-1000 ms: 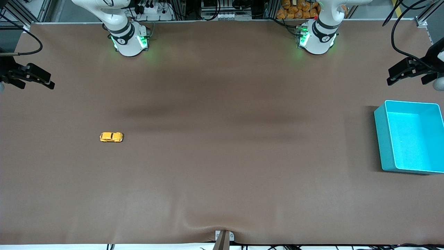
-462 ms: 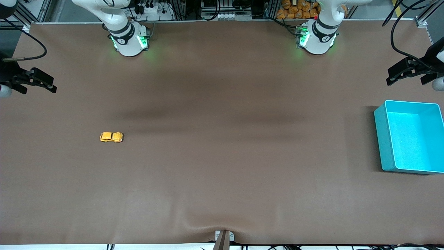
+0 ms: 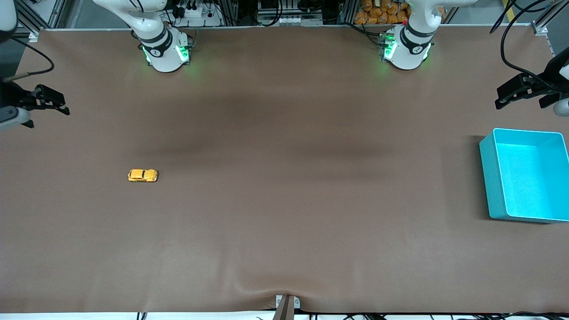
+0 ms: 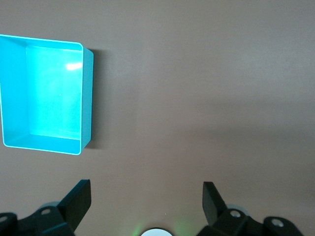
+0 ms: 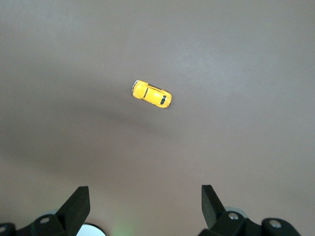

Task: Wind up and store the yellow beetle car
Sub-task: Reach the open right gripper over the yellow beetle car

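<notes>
The yellow beetle car [image 3: 142,175] stands on its wheels on the brown table mat, toward the right arm's end. It also shows in the right wrist view [image 5: 151,94]. My right gripper [image 3: 49,101] hangs open and empty in the air over the table's edge at the right arm's end, well away from the car; its fingers [image 5: 78,205] are wide apart. My left gripper [image 3: 518,91] hangs open and empty over the left arm's end of the table, near the turquoise bin [image 3: 486,165]; its fingers [image 4: 78,201] are wide apart. The bin [image 4: 86,93] is empty.
The brown mat [image 3: 284,200] covers the whole table and has a small ridge at its front edge. The two arm bases [image 3: 165,51] stand along the table's edge farthest from the front camera. Cables hang near both grippers.
My right gripper has shifted slightly at the table's edge and turned a little. The left gripper, the car and the bin have not moved.
</notes>
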`<control>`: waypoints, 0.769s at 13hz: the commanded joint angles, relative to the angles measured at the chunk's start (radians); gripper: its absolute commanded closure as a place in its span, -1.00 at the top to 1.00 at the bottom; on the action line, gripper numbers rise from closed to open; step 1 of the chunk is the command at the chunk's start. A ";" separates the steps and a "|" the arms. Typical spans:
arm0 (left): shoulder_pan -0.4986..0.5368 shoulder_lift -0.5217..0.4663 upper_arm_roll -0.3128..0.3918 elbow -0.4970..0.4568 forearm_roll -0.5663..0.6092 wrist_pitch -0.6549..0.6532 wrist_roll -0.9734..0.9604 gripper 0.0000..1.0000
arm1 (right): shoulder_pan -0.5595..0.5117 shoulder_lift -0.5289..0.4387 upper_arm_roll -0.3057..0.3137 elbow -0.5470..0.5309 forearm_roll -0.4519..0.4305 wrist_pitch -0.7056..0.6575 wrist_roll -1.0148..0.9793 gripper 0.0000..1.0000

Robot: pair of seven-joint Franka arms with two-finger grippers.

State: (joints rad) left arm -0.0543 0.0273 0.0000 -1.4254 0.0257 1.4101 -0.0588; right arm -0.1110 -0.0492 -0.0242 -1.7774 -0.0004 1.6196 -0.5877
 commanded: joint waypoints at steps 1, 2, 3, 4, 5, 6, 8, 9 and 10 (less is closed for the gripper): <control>-0.002 -0.021 0.003 -0.013 -0.010 -0.002 -0.009 1.00 | -0.003 0.035 0.010 -0.031 -0.009 0.063 -0.211 1.00; -0.004 -0.021 0.003 -0.015 -0.010 -0.002 -0.013 1.00 | 0.001 0.035 0.010 -0.069 -0.007 0.116 -0.304 1.00; -0.004 -0.021 0.003 -0.015 -0.009 -0.002 -0.015 1.00 | 0.008 0.035 0.010 -0.109 -0.006 0.167 -0.386 1.00; -0.004 -0.021 0.003 -0.015 -0.009 -0.002 -0.015 1.00 | 0.019 0.038 0.010 -0.129 -0.006 0.198 -0.444 1.00; -0.004 -0.021 0.003 -0.016 -0.009 -0.002 -0.015 1.00 | 0.039 0.058 0.010 -0.132 -0.007 0.209 -0.508 1.00; -0.004 -0.021 0.003 -0.018 -0.009 -0.002 -0.012 1.00 | 0.053 0.074 0.010 -0.139 -0.007 0.210 -0.561 1.00; -0.004 -0.021 0.003 -0.024 -0.009 -0.002 -0.010 1.00 | 0.059 0.089 0.012 -0.198 -0.007 0.238 -0.644 1.00; -0.002 -0.021 0.003 -0.024 -0.009 -0.002 -0.009 1.00 | 0.065 0.100 0.013 -0.227 -0.007 0.288 -0.691 1.00; -0.002 -0.021 0.003 -0.026 -0.009 -0.002 -0.010 1.00 | 0.060 0.118 0.013 -0.266 -0.007 0.363 -0.766 1.00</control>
State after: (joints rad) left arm -0.0542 0.0273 0.0003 -1.4323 0.0257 1.4096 -0.0588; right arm -0.0489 0.0558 -0.0098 -1.9772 -0.0003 1.8918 -1.2436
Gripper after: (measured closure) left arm 0.000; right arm 0.000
